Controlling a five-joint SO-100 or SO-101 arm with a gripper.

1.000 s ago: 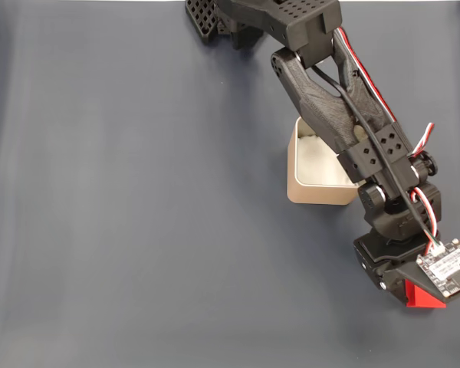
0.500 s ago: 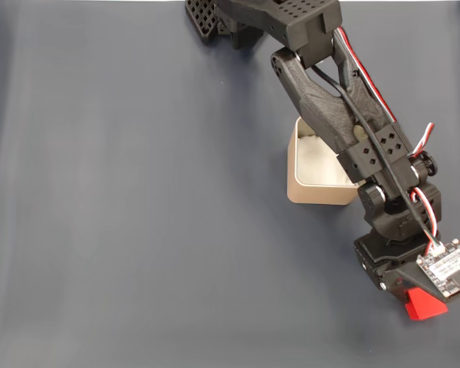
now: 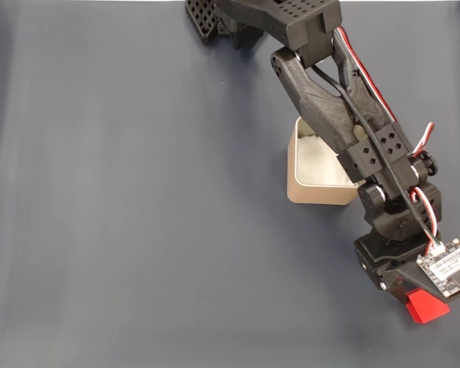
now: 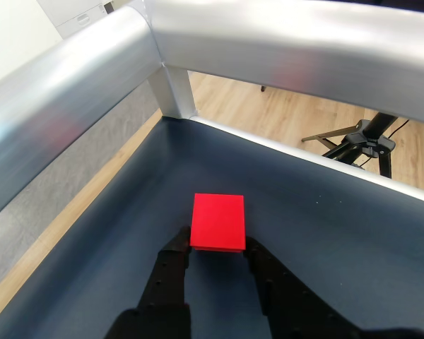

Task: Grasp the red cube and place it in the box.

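Note:
In the fixed view the red cube (image 3: 428, 307) shows at the lower right, half tucked under the arm's black wrist. In the wrist view the red cube (image 4: 218, 222) sits between the two black fingertips, top face tilted toward the camera. My gripper (image 4: 218, 246) is shut on the red cube, one finger pressing each side of its near end. In the fixed view the gripper (image 3: 412, 296) is mostly covered by the wrist camera board. The beige box (image 3: 319, 196), white inside, stands above and left of the gripper, partly under the arm's forearm.
Aluminium frame rails (image 4: 219, 42) run along the table's edge just beyond the cube in the wrist view, with wooden floor and a black tripod (image 4: 364, 141) behind. The arm's base (image 3: 268, 19) is at the top of the fixed view. Dark blue mat (image 3: 138, 215) spreads to the left.
The cube has turned and shifted slightly down-right in the fixed view, with more of it showing past the wrist. The arm has barely moved.

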